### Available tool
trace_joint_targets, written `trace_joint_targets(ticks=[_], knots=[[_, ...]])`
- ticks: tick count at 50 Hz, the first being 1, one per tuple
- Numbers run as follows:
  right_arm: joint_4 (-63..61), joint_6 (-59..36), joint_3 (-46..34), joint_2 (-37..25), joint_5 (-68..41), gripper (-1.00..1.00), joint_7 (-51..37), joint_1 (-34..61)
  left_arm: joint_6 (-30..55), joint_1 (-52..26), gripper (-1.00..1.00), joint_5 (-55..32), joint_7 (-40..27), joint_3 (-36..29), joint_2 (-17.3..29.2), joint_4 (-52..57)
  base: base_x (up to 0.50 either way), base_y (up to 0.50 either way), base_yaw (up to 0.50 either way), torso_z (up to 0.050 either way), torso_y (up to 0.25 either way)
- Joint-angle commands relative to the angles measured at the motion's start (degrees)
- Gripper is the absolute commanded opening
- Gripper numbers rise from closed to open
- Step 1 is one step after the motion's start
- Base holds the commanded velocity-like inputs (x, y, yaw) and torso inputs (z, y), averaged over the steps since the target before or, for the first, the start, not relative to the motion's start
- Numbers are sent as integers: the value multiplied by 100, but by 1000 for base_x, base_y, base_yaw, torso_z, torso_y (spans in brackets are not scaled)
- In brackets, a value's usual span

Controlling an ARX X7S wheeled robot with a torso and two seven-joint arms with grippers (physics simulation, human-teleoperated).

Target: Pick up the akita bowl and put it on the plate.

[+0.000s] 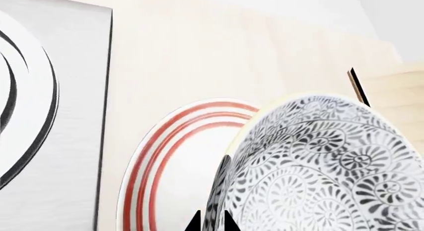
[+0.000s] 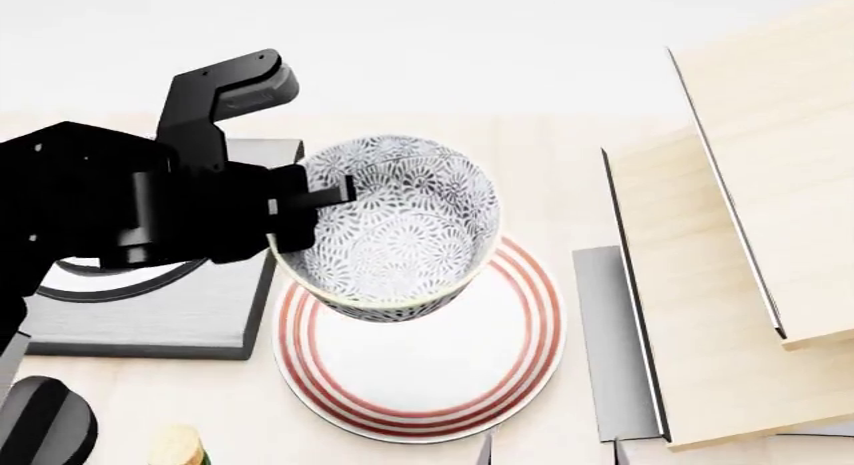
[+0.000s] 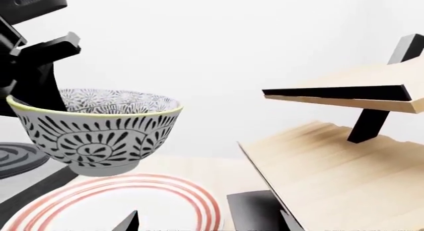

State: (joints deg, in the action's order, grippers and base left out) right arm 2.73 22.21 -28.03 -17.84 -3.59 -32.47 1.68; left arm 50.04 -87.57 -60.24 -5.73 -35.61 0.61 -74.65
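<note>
I see bright, even light in all three views, with no glare. Everything looks sharp. On my head view, the akita bowl [image 2: 394, 225] drops only a faint shadow toward 6 o'clock

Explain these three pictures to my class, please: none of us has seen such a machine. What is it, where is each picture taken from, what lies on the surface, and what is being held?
These are computer-simulated pictures of a two-armed robot. One view looks down from its head; the other two come from cameras near each arm's fingers.

In the head view, the black left gripper pinches the rim of the akita bowl, a deep bowl with a grey-black flower pattern. The right wrist view shows the bowl lifted, hanging just above the plate with a gap between them.

The plate is white with red rings and lies on a pale wooden counter. Beside it sits a stove burner, and on the other side a slanted wooden rack.

The right gripper shows only two dark fingertips, spread apart and holding nothing.
</note>
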Motion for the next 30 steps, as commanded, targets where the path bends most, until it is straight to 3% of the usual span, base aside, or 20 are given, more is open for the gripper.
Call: trace_joint_targets(ticks=[1,3,20,30], knots=[[66,16,-34,11,-8,100,5,18,-263,61,-100,-17,91,108,-55,-27,0,0,0,0,0],[80,10,-39,15,-12,100,6,26,-322,96,-100,-130,28,-13,-56,-28,0,0,0,0,-197],[128,50,-65,13,-13,100,-10,44,-179,272,-100,828,284,1720,-55,-32,0,0,0,0,-22],[165,73,-110,23,-9,100,2,49,-403,490,-100,1298,19,2576,-58,-33,0,0,0,0,0]])
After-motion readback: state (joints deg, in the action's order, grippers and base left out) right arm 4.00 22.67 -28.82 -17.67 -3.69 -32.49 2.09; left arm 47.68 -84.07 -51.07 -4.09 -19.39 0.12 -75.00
